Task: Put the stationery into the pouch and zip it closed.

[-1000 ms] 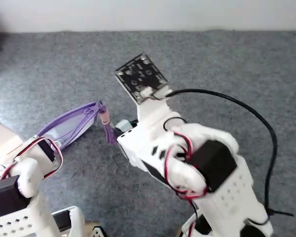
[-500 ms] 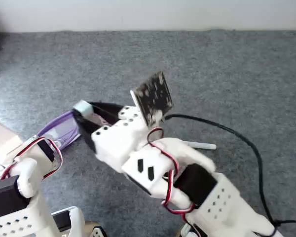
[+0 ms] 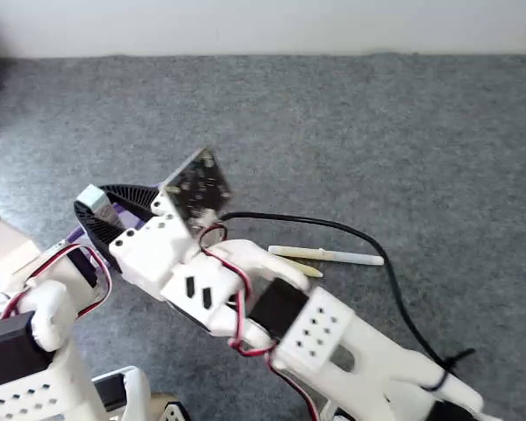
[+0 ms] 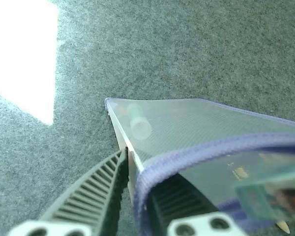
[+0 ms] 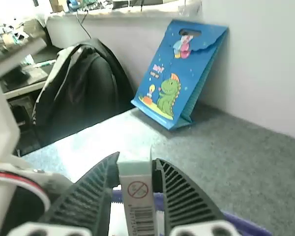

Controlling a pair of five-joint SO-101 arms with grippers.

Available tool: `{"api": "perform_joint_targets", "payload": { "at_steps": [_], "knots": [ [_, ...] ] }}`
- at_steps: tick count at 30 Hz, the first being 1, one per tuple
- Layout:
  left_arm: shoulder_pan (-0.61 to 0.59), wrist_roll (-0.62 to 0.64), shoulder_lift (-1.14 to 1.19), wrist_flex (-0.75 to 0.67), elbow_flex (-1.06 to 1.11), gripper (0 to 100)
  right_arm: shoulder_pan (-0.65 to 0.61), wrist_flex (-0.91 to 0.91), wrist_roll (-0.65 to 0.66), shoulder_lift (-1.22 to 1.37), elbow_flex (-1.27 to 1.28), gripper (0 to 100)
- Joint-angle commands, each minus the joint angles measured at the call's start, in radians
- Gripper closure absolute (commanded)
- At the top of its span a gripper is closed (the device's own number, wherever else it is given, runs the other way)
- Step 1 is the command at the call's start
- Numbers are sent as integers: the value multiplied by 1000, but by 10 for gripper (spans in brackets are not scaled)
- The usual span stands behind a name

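The left claw (image 4: 132, 169) is clenched on the pouch (image 4: 196, 128), its ribbed black fingers pinching one side close to a corner, with the purple-trimmed rim curving up past them. The pouch is clear mesh with purple edging and lies on the grey carpet-like surface (image 3: 421, 132), toward the left side of the high view. A small pale cylinder (image 4: 137, 123) shows through its clear side near the corner, though the left wrist view is too soft to tell whether it sits inside the pouch or under it. The right arm stretches across from the lower right of the high view, and the right claw (image 3: 92, 210) is over the pouch, gripping a small pale-green block (image 5: 135, 182) with a barcode label. The block stands upright between the two black fingers, and the purple rim runs just below them in the right wrist view. Well away from the pouch, in the middle of the surface beside the right arm, lies a pale pen (image 3: 329, 254), with a second, yellowish one (image 3: 305, 269) just beside it and partly under the arm. Behind the right claw, at the edge of the surface, a blue gift bag (image 5: 182, 73) with a cartoon dinosaur leans against a white wall, and a black backpack (image 5: 83, 93) slumps next to it.
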Motion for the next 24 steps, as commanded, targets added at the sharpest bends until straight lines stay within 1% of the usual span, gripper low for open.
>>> {"api": "perform_joint_targets", "payload": {
  "at_steps": [1,5,7,12,16,20,24],
  "knots": [
    [0,9,3,9,-54,987,18,-25,11,38,-9,967],
    [-2,9,3,9,-54,987,45,28,11,44,-20,816],
    [-2,9,3,8,-54,987,45,76,11,16,-40,768],
    [-2,9,3,6,-54,987,48,162,11,-96,-55,805],
    [-2,9,3,6,-54,987,111,252,12,-177,-58,857],
    [-2,9,3,8,-54,987,288,397,11,-229,-57,894],
    [-2,9,3,8,-54,987,503,585,15,-209,-55,894]
  ]
}}
